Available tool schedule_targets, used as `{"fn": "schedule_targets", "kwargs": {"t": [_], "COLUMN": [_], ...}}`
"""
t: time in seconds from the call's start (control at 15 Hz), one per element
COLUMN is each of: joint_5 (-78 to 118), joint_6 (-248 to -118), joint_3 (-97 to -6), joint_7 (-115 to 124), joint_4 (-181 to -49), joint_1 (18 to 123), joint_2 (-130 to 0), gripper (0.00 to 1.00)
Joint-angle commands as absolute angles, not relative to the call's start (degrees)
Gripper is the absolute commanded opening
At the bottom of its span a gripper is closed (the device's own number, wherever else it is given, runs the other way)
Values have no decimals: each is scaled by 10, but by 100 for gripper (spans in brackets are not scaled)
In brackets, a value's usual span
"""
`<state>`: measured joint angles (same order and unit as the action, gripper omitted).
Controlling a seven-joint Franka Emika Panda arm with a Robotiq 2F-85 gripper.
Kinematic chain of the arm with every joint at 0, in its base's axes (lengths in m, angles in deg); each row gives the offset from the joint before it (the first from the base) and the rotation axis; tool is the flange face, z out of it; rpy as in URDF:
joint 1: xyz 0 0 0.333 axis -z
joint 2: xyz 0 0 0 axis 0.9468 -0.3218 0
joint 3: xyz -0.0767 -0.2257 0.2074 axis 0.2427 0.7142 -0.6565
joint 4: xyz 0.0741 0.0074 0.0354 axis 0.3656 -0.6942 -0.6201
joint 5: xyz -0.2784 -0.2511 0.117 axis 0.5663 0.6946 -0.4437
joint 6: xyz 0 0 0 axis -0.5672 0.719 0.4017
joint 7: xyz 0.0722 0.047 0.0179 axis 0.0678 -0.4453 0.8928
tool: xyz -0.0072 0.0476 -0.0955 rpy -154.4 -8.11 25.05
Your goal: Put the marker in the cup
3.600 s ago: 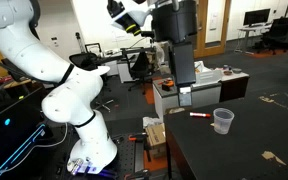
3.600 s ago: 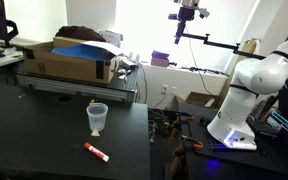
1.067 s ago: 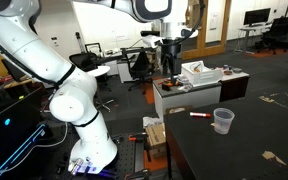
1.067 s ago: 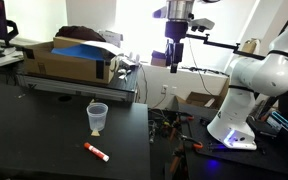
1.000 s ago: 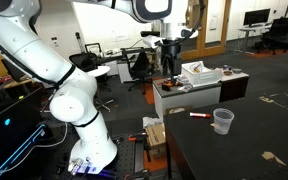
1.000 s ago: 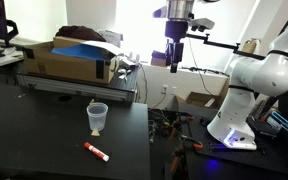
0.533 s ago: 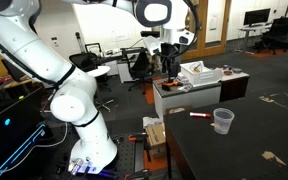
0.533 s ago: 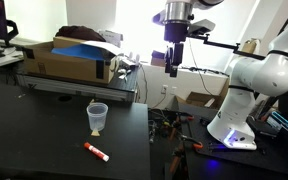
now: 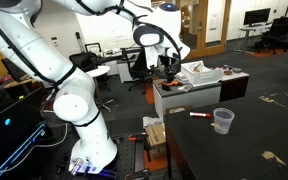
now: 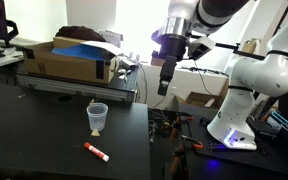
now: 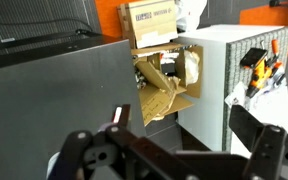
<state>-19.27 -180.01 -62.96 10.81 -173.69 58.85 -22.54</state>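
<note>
Red thin marker is laid flat on the dark table, axis slanting, just nearside of the clear plastic cup. The gripper is held high to the right, jaws wide, empty.

From the wrist view the gripper is a dark blur, its fingers spread apart and cut off by the bottom edge. In the second exterior view it is large enough to make out the fingers. The marker, on the table beside the cup, shows its red end. One of that table's corners is in frame, and the arm's top is cropped.
</note>
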Motion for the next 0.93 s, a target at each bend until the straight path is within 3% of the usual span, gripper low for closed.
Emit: {"fn": "schedule_targets", "kwargs": {"t": [0.0,0.33,0.87], "joint_5": [-189,-103,-64], "joint_6": [-1939,-2008,-1985], "joint_3": [-696,-766,-752], "joint_7": [13,-153,-204], "joint_4": [-1762,-1754,-1749], "joint_1": [578,584,570], "joint_2": [-249,-306,-322], "gripper": [100,100,100]}}
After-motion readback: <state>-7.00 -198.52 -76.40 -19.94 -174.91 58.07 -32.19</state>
